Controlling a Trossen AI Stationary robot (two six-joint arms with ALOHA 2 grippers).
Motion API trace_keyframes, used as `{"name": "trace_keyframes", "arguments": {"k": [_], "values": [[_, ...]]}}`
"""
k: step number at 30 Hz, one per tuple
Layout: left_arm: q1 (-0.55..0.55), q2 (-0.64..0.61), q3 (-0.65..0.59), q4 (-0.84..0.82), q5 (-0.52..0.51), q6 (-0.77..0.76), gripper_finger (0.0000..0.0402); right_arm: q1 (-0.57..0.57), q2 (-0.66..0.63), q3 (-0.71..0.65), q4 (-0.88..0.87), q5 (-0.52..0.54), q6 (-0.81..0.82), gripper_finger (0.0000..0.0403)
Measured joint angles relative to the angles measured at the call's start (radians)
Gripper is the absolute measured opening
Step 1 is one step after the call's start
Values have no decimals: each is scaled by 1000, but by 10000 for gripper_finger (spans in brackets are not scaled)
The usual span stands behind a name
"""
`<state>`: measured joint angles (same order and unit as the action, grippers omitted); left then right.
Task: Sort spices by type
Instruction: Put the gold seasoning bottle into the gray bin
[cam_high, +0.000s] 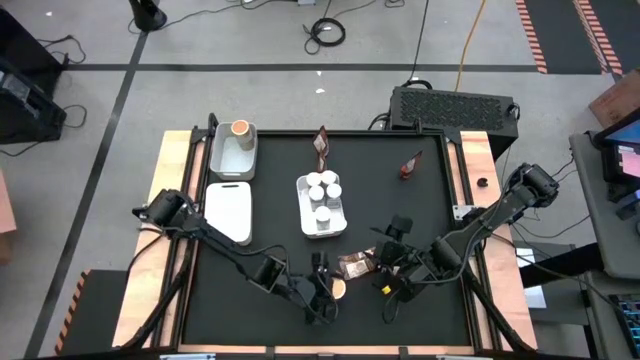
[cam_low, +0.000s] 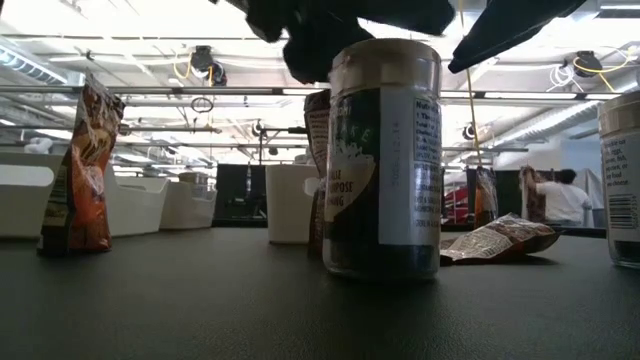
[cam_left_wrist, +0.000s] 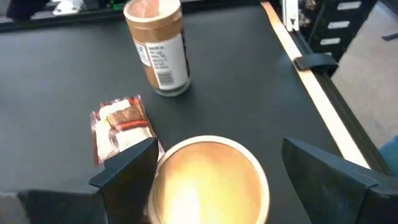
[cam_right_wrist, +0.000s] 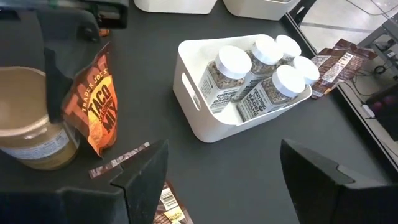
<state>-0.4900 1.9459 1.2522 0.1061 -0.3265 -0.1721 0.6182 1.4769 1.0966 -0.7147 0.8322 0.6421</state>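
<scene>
- Closest to the low camera: a spice tub (cam_low: 384, 160) standing upright on the black table (cam_high: 250, 200), label too dim to read; in the left wrist view its orange top (cam_left_wrist: 208, 180) sits between the spread fingers (cam_left_wrist: 127, 171), with no contact visible.
- Left gripper (cam_high: 322, 290) at the table's near edge, arm folded low across from the left side, jaws apart around that tub, not clamped.
- Right gripper (cam_high: 392, 275) just beside it, arm reaching in from the right edge with elbow bent; fingers (cam_right_wrist: 140, 171) open, holding nothing.
- Second tub (cam_left_wrist: 157, 46) upright farther along the mat, white label with print too small to read.
- Flat packet (cam_left_wrist: 119, 124) lying just beside the left gripper.
- Upright orange packet (cam_right_wrist: 96, 106) reads "TRADER JOE'S TACO MIX", standing beside the tub in the right wrist view.
- White tray (cam_right_wrist: 208, 118) mid-table holds five white-capped jars (cam_right_wrist: 249, 78), labels unreadable.
- Another tray (cam_high: 232, 152) at far left holds one orange-topped tub (cam_high: 240, 128); third tray (cam_high: 228, 210) beside it.
- Two more packets (cam_high: 321, 146) (cam_high: 411, 166) stand near the far edge.
- Brown packet (cam_high: 356, 264) lies between the two grippers.
</scene>
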Motion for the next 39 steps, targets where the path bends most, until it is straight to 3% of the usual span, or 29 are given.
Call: {"name": "trace_keyframes", "arguments": {"k": [9, 24, 39], "values": [[8, 37, 3, 18, -11, 5, 342, 0, 0, 0, 0, 0, 0, 265], [-9, -11, 3, -8, 22, 28, 342, 0, 0, 0, 0, 0, -1, 265], [-8, -12, 4, -15, -15, 73, 342, 0, 0, 1, 1, 0, 0, 265]]}}
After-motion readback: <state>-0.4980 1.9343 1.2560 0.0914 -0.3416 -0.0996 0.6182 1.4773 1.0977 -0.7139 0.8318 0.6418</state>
